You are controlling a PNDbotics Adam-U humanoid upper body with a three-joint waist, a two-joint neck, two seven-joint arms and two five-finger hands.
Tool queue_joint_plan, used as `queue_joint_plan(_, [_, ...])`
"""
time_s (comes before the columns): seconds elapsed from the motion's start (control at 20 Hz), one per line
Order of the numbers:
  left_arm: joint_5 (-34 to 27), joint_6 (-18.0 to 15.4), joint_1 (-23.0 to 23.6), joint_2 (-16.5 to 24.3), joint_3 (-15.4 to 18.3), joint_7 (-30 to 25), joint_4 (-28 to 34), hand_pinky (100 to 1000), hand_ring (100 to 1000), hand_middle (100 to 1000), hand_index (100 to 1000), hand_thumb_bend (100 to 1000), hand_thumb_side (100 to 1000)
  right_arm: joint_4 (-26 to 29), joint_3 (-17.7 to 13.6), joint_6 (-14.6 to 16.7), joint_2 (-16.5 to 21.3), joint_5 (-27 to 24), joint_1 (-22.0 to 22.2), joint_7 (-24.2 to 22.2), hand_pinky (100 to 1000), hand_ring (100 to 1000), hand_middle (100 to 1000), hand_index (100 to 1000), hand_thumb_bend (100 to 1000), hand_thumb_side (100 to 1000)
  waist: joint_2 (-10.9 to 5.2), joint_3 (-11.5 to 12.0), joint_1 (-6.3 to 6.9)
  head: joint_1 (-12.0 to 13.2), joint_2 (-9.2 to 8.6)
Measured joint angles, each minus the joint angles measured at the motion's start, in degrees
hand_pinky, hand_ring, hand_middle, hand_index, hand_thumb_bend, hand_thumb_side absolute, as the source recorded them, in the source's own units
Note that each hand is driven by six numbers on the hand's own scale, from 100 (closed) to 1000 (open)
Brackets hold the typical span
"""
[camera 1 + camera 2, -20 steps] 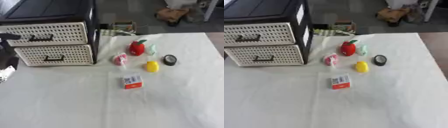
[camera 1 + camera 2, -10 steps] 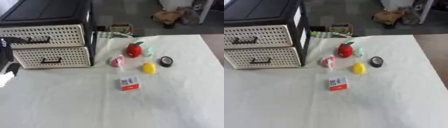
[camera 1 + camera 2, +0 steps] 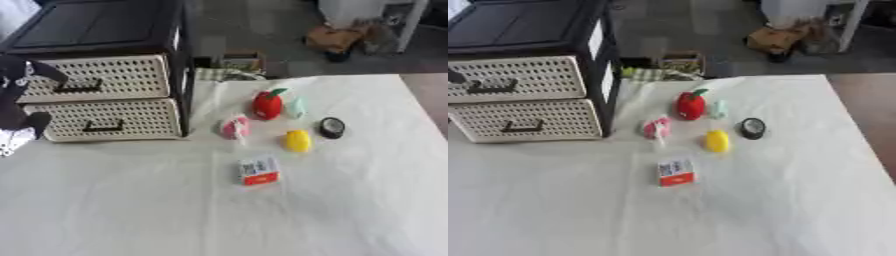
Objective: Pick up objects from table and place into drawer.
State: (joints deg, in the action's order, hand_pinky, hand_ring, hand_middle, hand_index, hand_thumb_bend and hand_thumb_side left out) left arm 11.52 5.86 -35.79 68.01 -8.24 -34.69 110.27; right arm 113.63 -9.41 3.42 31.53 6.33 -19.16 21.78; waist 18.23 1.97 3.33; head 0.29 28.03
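left hand [image 3: 19, 100] at upper drawer [image 3: 92, 77] handle [image 3: 77, 88], grip state unclear. both drawers closed. objects cluster right of unit: red fruit [image 3: 268, 104], yellow item [image 3: 297, 140], box [image 3: 259, 171]. right hand unseen.

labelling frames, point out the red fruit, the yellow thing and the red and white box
red fruit [image 3: 267, 106], left eye view, middle of its body
yellow thing [image 3: 297, 140], left eye view, its centre
box [image 3: 258, 170], left eye view, top face
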Motion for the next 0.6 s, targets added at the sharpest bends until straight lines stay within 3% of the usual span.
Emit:
queue_joint_plan(0.1, [0.63, -0.47, -1.61, -1.04, -0.06, -2.74, -1.84, 100, 100, 100, 914, 105, 408, 0.0, 0.04, 0.01, -0.01, -0.09, 0.01, -0.13, 712, 584, 546, 737, 367, 814, 0.0, 0.0, 0.04, 0.11, -0.09])
queue_joint_plan(0.6, [6.26, 0.8, -5.6, -4.0, -0.85, -7.85, -8.25, 100, 100, 100, 867, 105, 408, 0.0, 0.3, -0.34, -0.49, -0.27, 0.01, -0.56, 711, 584, 544, 732, 369, 802, 0.01, -0.07, 0.37, 0.38, -0.46])
